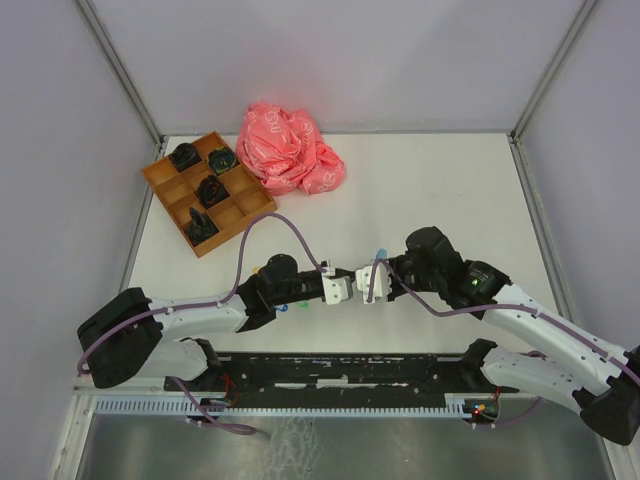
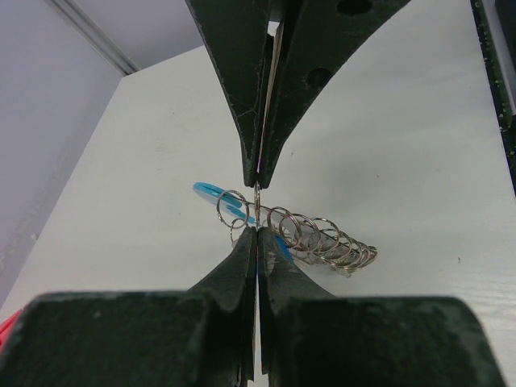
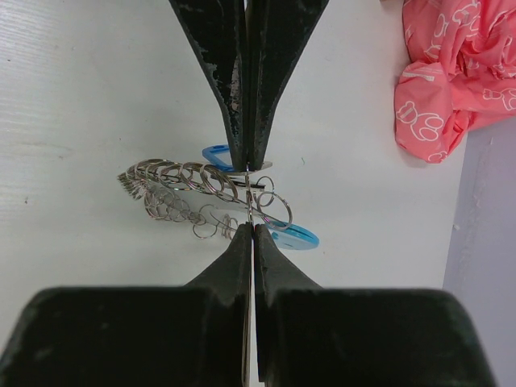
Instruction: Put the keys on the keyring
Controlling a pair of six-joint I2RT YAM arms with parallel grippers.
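Observation:
My two grippers meet tip to tip at the middle of the table, the left gripper (image 1: 343, 290) facing the right gripper (image 1: 370, 283). Both are shut on a thin silver bit of the keyring (image 2: 322, 238), seen edge-on between the left fingertips (image 2: 256, 205) and the right fingertips (image 3: 250, 197). The keyring's chain of silver rings (image 3: 173, 177) trails off to one side, low over the table. Its light blue segment (image 3: 294, 236) passes behind the fingers. Coloured key tags, one yellow (image 1: 258, 268) and others green and blue (image 1: 287, 306), peek out beside the left arm, which hides the keys' metal.
An orange-brown compartment tray (image 1: 160, 175) with dark objects in it stands at the back left. Beside it lies a crumpled pink bag (image 1: 290, 148). Grey walls close in the table on three sides.

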